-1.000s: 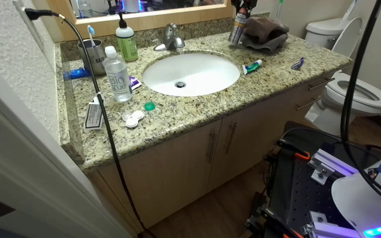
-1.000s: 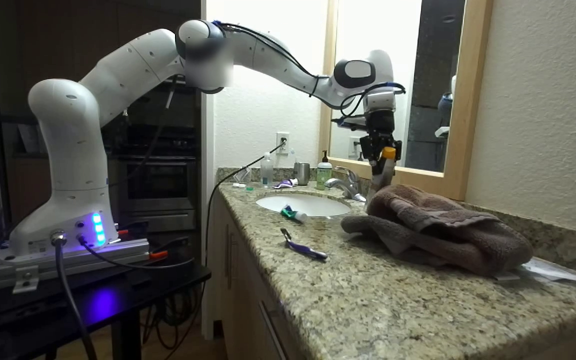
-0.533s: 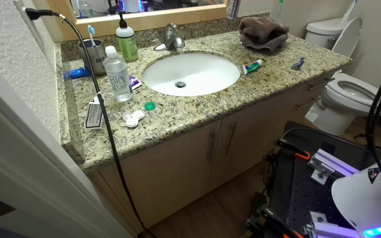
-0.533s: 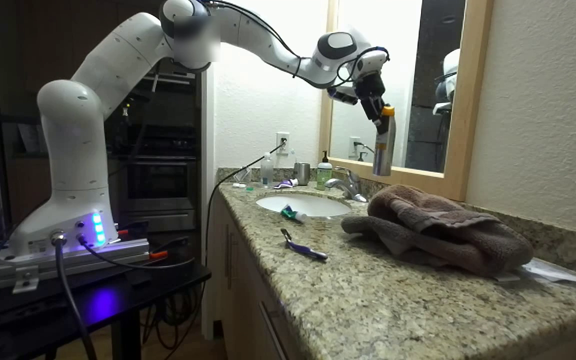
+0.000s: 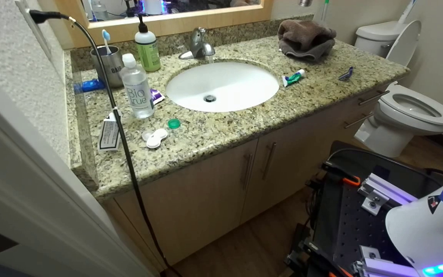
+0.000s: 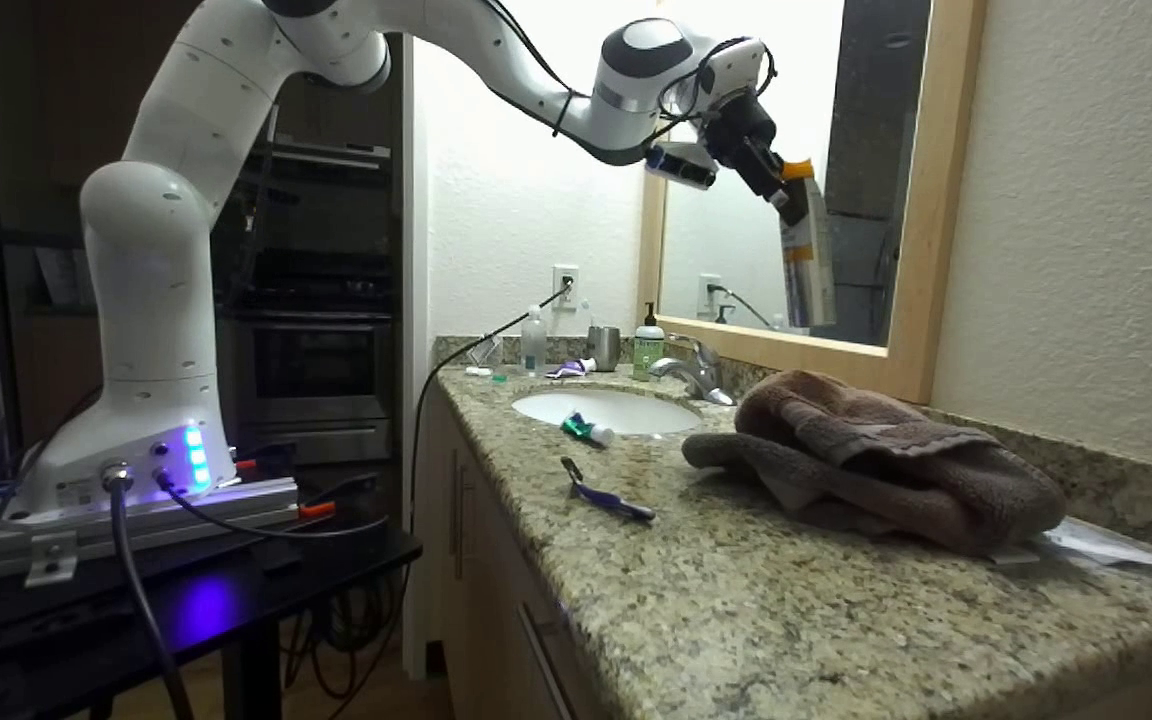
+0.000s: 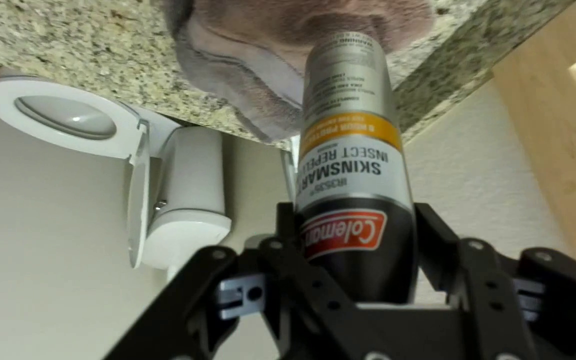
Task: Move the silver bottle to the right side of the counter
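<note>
The silver bottle (image 6: 808, 260) is a slim silver-grey can with an orange cap, a black upper band and a red label. My gripper (image 6: 784, 195) is shut around its black upper part and holds it tilted in the air, well above the towel and the counter (image 6: 816, 620). In the wrist view the bottle (image 7: 350, 145) sits between both fingers of the gripper (image 7: 354, 225), its base pointing away over the towel. In an exterior view only the bottle's base (image 5: 305, 2) shows at the top edge, above the counter (image 5: 321, 96); the gripper is out of that picture.
A crumpled brown-grey towel (image 6: 886, 470) lies below the bottle, against the backsplash. A razor (image 6: 608, 495) and a green toothpaste tube (image 6: 586, 430) lie nearer the front edge. The sink (image 5: 240, 88) and faucet (image 5: 198, 44) are farther along. A mirror (image 6: 756, 230) stands behind.
My gripper has lifted the silver bottle from low behind the towel to well above it. The bottle has tilted and shifted toward the towel's end of the counter. The grip has stayed shut.
</note>
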